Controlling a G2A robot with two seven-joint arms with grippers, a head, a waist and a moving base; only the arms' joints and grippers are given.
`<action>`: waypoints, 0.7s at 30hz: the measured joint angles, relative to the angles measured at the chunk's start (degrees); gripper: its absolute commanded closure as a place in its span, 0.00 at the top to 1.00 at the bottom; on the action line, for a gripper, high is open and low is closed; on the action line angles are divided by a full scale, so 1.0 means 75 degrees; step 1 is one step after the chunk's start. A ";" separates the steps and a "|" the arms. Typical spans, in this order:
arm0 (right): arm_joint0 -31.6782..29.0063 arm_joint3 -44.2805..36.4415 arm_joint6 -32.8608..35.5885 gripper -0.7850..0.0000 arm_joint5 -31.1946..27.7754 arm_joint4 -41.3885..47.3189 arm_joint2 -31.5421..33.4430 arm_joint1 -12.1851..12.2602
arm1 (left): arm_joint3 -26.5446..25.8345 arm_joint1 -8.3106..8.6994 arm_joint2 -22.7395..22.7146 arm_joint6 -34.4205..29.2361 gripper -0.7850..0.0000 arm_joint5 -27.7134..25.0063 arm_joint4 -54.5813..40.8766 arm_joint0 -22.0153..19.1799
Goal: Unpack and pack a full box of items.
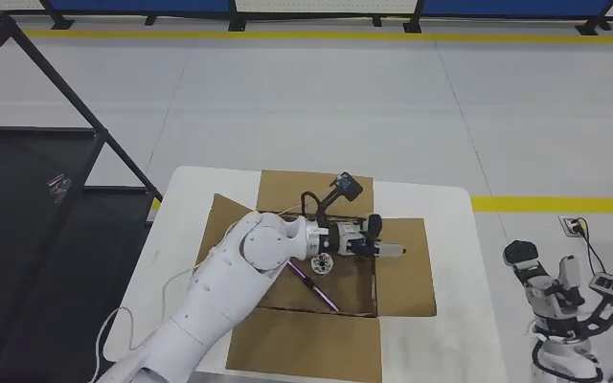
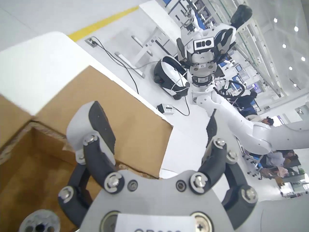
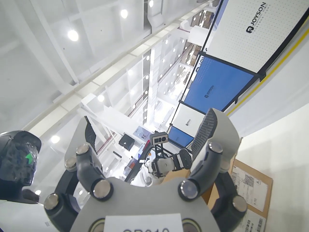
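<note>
An open cardboard box (image 1: pixel 316 249) sits on the white table (image 1: pixel 182 220) with its flaps spread flat. Inside it lie a purple pen (image 1: pixel 314 285) and a small round white item (image 1: pixel 323 264). My left gripper (image 1: pixel 388 239) hangs over the box's right side, open and holding nothing. In the left wrist view this gripper (image 2: pixel 157 129) spreads its fingers (image 2: pixel 101 126) above the right flap (image 2: pixel 135 121). My right gripper (image 1: pixel 560 273) is off the table to the right, pointing upward. In its own view the right gripper (image 3: pixel 148 131) is open and empty.
A black metal frame (image 1: pixel 86 144) stands to the left of the table. A yellow floor line (image 1: pixel 536 203) runs on the right. A labelled box flap (image 3: pixel 251 187) edges the right wrist view. Bare table surface shows to the left and right of the box.
</note>
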 measured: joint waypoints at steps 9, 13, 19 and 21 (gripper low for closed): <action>0.1051 -0.0966 -0.0310 1.00 0.1132 -0.3880 -0.1749 -0.0086 | -0.4100 0.1159 -0.4368 -0.0813 1.00 0.0679 0.0219 0.3636; 0.1671 -0.0906 -0.0278 1.00 0.1969 -0.5647 -0.2951 -0.0168 | -0.4706 0.1325 -0.5678 -0.0705 1.00 0.0510 -0.0243 0.4819; 0.2278 -0.0445 0.0300 1.00 0.2707 -0.6231 -0.4062 -0.0248 | -0.4836 0.1455 -0.6606 -0.0705 1.00 0.0353 -0.0803 0.5822; 0.2263 -0.0457 0.0246 1.00 0.2677 -0.6217 -0.4015 -0.0246 | -0.4846 0.1482 -0.6610 -0.0821 1.00 0.0363 -0.0802 0.5921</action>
